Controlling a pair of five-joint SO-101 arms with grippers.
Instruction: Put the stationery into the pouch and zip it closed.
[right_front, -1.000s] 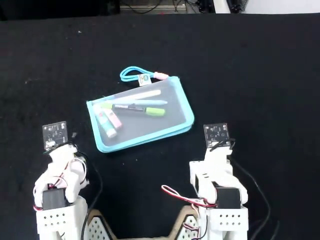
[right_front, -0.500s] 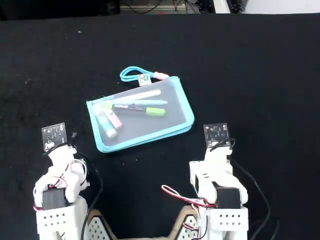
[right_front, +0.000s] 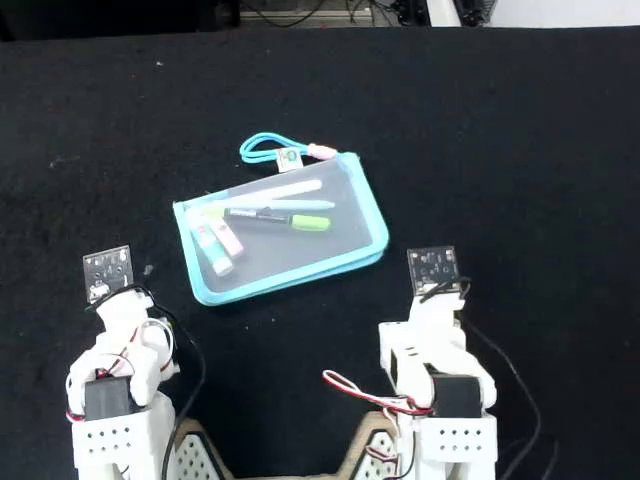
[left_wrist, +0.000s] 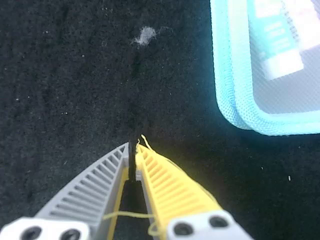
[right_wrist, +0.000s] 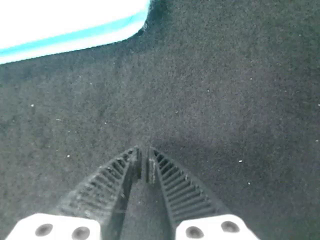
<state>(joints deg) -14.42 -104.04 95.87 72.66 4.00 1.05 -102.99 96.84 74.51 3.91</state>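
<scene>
Checking the zipper pull (right_front: 321, 152) comes first: stationery (right_front: 268, 216) lies inside the pouch (right_front: 350, 240), while your left gripper (left_wrist: 134, 147) and right gripper (right_wrist: 144, 150) are pressed together, empty.

Your one obstacle is the blue pouch (right_front: 282, 225), lying flat mid-desk (right_front: 500, 150), its strap loop (right_front: 262, 150) at the far edge. Your left hand (left_wrist: 134, 148) is near its left corner, your right hand (right_wrist: 144, 151) near its right. Open black desk lies on every side of it.
</scene>
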